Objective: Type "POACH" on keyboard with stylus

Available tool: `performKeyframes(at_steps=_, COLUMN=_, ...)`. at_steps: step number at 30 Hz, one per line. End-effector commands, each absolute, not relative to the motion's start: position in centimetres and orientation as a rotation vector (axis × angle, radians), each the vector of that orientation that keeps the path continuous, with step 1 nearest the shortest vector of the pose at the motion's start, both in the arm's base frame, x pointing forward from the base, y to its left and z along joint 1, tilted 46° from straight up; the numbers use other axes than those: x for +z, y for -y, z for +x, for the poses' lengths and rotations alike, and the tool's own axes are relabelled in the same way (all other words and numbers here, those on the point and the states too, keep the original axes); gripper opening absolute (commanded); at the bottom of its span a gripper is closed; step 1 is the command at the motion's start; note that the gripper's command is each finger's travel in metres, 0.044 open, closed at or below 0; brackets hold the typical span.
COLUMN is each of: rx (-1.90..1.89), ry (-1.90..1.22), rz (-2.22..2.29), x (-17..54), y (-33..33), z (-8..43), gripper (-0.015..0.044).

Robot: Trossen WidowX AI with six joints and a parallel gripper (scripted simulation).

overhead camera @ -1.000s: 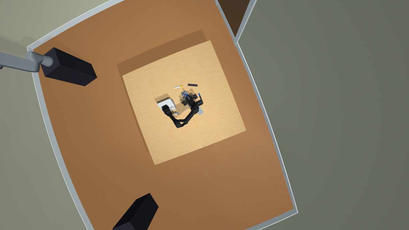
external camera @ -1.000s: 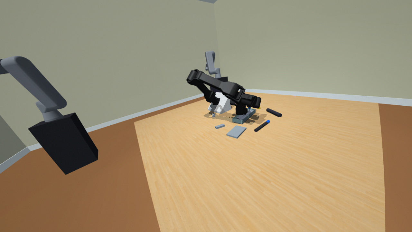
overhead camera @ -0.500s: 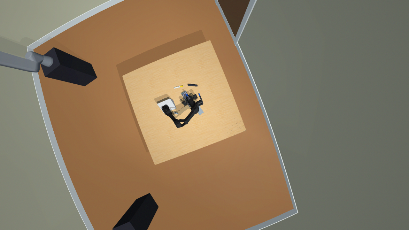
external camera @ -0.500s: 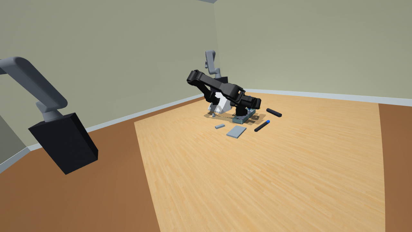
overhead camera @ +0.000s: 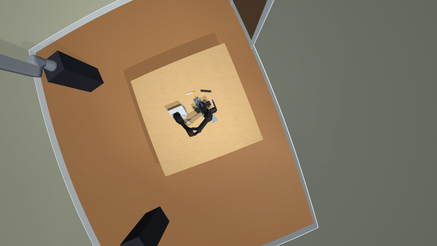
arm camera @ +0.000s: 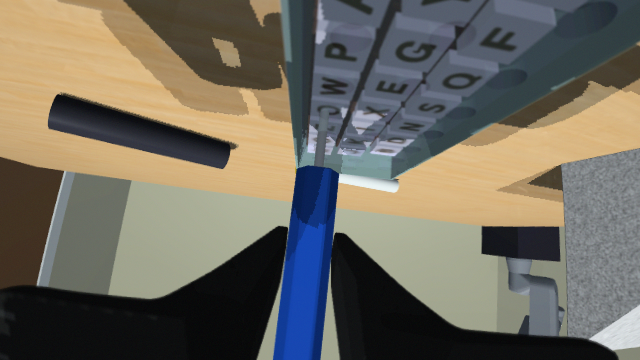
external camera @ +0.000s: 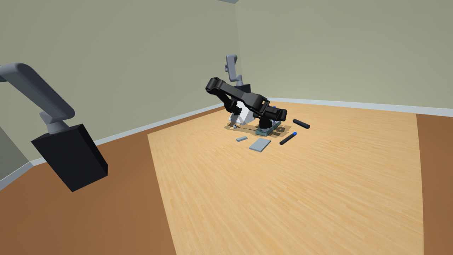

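My gripper (arm camera: 310, 239) is shut on the blue stylus (arm camera: 305, 280) (overhead camera: 199, 101), with a black finger on each side of its barrel. The stylus's thin grey tip (arm camera: 321, 140) points at the keyboard (arm camera: 545, 65) (external camera: 262, 132). In the wrist view the tip's end overlaps the O key (arm camera: 318, 109), just past the W key (arm camera: 334, 88). I cannot tell whether it touches or presses the key. The P key (arm camera: 341, 51) and the partly cut-off A key (arm camera: 362, 6) lie farther up the same row. I cannot make out the C and H keys. The fingers are hidden in the exterior view.
A black cylinder (arm camera: 140, 131) (external camera: 300, 123) and a white marker (arm camera: 372, 183) (overhead camera: 188, 93) lie near the keyboard. A blue-tipped black marker (external camera: 287, 139), a grey plate (external camera: 260, 145) (overhead camera: 214, 118) and a small grey block (external camera: 241, 139) lie on its other side. A white slanted block (external camera: 247, 118) stands under the arm.
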State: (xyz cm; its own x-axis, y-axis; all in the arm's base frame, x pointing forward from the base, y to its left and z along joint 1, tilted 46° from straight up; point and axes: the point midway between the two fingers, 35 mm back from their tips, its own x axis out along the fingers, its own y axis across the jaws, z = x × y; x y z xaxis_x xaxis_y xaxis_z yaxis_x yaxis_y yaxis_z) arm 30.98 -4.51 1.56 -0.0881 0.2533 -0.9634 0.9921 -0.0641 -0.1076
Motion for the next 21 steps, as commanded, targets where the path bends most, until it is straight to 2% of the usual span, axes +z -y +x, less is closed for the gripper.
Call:
performKeyframes(at_steps=1, rx=-1.209, ry=-1.437, rz=1.400, x=1.4, y=4.6, z=30.9, gripper=0.0081)
performKeyframes(at_steps=15, rx=-1.209, ry=-1.437, rz=1.400, x=1.4, y=4.5, z=30.9, gripper=0.0081)
performKeyframes(at_steps=21, rx=-1.208, ry=-1.438, rz=1.401, x=3.3, y=2.6, z=31.3, gripper=0.0081)
